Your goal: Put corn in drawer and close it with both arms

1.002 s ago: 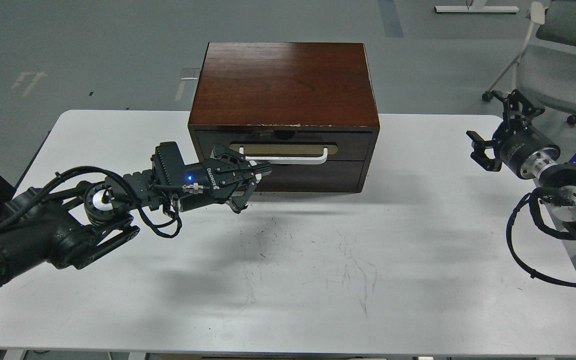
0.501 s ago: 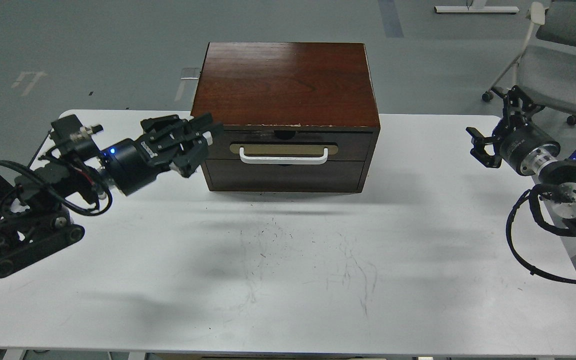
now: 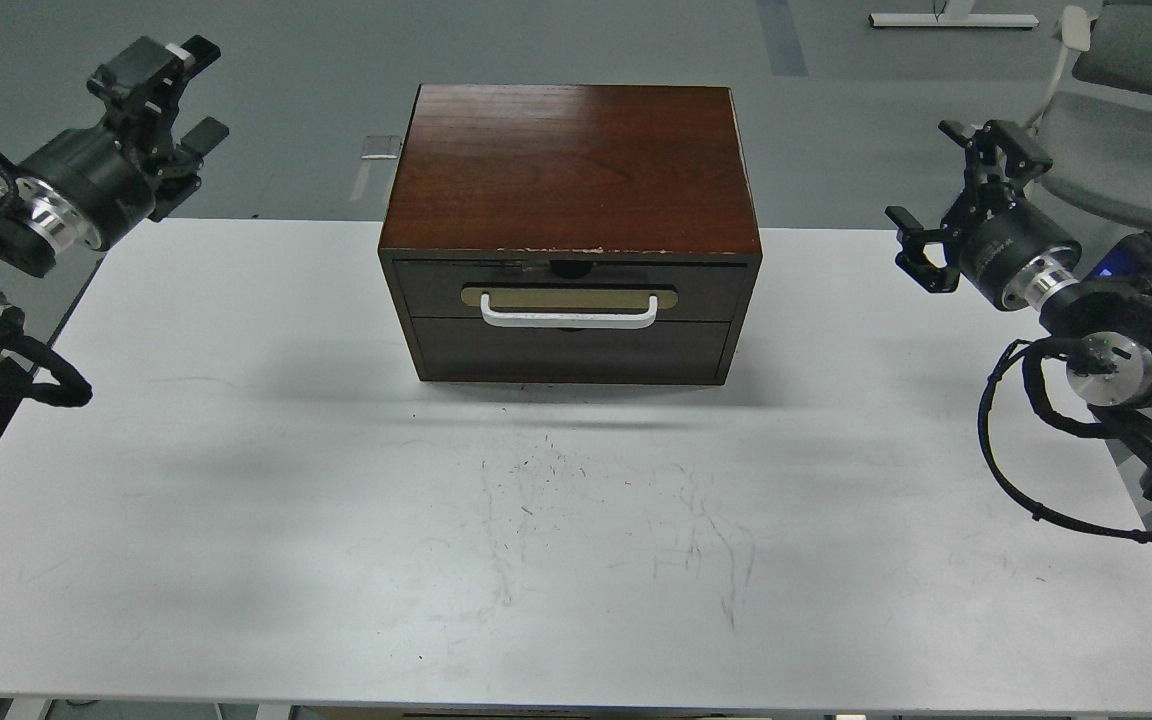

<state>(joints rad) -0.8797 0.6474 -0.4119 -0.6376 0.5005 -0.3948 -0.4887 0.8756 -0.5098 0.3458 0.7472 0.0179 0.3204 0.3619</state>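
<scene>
The dark brown drawer (image 3: 706,288) with its white bar handle (image 3: 568,320) sits flush in the front of the wooden cabinet (image 3: 571,165) at the back middle of the table. The corn is out of view. My left gripper (image 3: 188,92) is open and empty, raised high at the far left, well clear of the cabinet. My right gripper (image 3: 941,195) is open and empty, held up at the right, off the cabinet's right side.
The white table (image 3: 576,540) carries only the cabinet; its front half shows scuff marks. A plain dark panel (image 3: 576,350) lies below the drawer. A grey office chair (image 3: 1116,130) stands behind the right arm, off the table.
My left gripper has pulled away from the drawer handle, swinging left and up to the table's far left corner. My right gripper has risen and moved slightly inward. The drawer stays shut.
</scene>
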